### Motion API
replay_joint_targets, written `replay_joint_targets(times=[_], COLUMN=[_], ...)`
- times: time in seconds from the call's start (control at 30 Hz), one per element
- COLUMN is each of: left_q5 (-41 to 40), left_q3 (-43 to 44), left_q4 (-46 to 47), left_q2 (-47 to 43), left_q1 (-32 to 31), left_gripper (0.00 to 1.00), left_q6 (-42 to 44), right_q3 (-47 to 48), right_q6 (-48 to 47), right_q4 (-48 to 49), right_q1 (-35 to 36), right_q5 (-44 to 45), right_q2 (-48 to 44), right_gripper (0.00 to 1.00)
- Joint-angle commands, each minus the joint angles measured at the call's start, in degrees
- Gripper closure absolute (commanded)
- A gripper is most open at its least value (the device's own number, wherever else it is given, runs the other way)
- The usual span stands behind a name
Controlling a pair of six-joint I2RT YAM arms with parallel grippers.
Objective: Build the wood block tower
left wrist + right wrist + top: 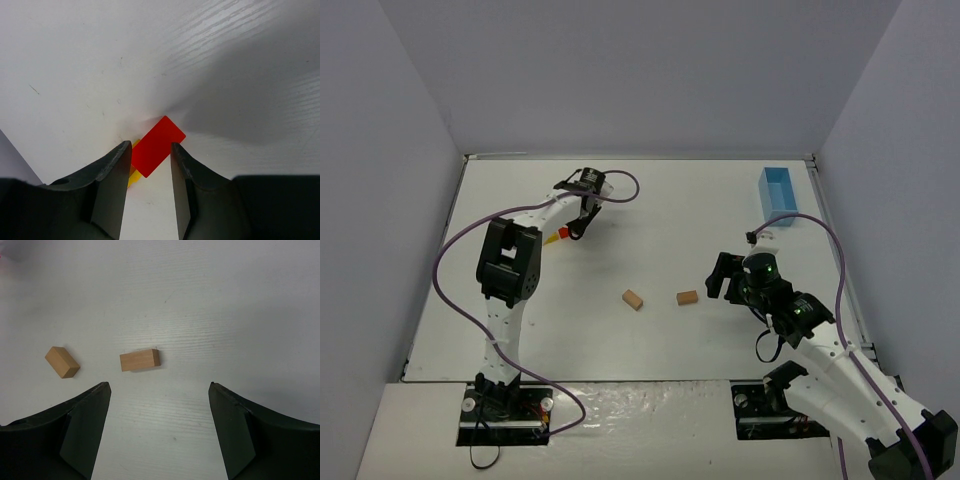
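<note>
A red block [161,136] lies on the table with a yellow piece [133,176] partly under its near corner. My left gripper [150,146] hovers right over them, open, its fingers on either side of the red block's near end, with a clear gap on the right side. From above, the red and yellow pieces [558,236] show beside the left gripper [577,226] at the far left. Two tan blocks [140,360] [62,361] lie flat mid-table, apart from each other. My right gripper [159,387] stands wide open just short of the nearer tan block [687,297], holding nothing.
A light-blue box [780,197] stands at the far right near the wall. The other tan block [633,299] lies left of the first. White walls close in the table on three sides. Purple cables loop over both arms.
</note>
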Motion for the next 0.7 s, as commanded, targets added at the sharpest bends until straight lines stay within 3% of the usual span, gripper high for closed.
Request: replay_joint_targets(times=[0.0, 0.67], left_q5=[-1.16, -2.79], left_q3=[-0.03, -1.27], left_q4=[1.42, 2.28], left_q2=[-1.70, -1.33], left_q1=[-0.15, -0.23], left_gripper=[0.66, 0.66], left_q6=[0.51, 1.66], right_q3=[-0.11, -0.38], right_q6=[-0.54, -0.54], right_q4=[3.06, 3.33], right_q1=[-0.10, -0.10], right_q5=[-0.37, -0.55], right_q2=[0.82, 1.17], right_gripper=[0.23, 0.23])
